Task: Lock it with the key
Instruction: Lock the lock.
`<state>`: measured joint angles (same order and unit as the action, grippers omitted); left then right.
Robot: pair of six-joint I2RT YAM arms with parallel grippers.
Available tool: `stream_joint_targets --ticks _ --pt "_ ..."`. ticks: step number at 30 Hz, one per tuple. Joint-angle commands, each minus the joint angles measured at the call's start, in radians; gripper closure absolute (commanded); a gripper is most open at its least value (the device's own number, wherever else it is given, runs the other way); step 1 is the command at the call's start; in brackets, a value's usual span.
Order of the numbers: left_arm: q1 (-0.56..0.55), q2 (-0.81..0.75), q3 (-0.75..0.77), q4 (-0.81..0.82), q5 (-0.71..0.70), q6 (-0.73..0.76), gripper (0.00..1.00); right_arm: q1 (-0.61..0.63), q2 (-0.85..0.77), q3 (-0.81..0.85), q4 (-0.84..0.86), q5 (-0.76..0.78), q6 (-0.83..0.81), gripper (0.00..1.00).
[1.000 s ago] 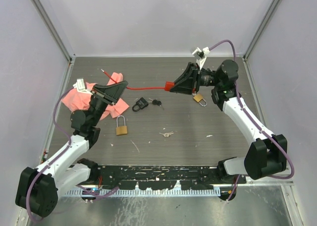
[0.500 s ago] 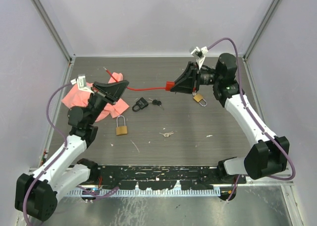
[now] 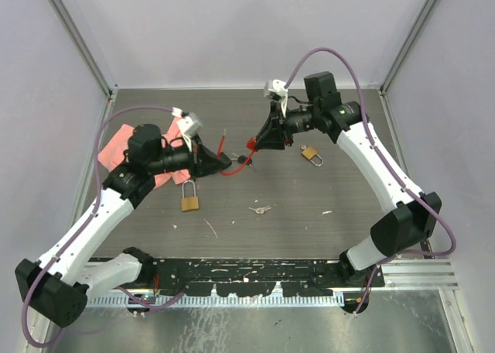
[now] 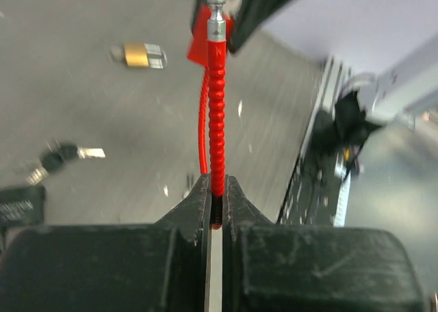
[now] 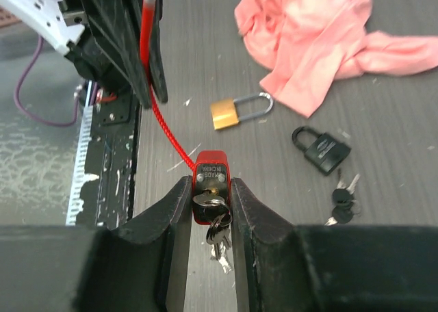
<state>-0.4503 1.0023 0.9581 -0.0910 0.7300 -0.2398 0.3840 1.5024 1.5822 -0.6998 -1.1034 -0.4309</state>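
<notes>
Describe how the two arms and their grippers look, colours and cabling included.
The left arm and right arm have white tube-like links joined by black joint housings. A purple cable loops off each wrist and runs back along the arm. Each wrist carries a small white camera mount. The left gripper and right gripper are black, with two flat, wedge-shaped fingers.

The light is bright and even from above — shadows on the table [image 3: 325, 190] are soft. In the left wrist view the table behind looks blurry, but the red cable [image 4: 217, 107] is sharp — the right wrist view is clearer
</notes>
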Motion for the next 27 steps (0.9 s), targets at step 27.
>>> stream_joint_targets --ticks 27 --pt "-0.041 0.150 -0.088 0.115 0.294 -0.187 1.00 -0.075 -0.015 -0.480 1.074 -0.311 0.868 0.99"
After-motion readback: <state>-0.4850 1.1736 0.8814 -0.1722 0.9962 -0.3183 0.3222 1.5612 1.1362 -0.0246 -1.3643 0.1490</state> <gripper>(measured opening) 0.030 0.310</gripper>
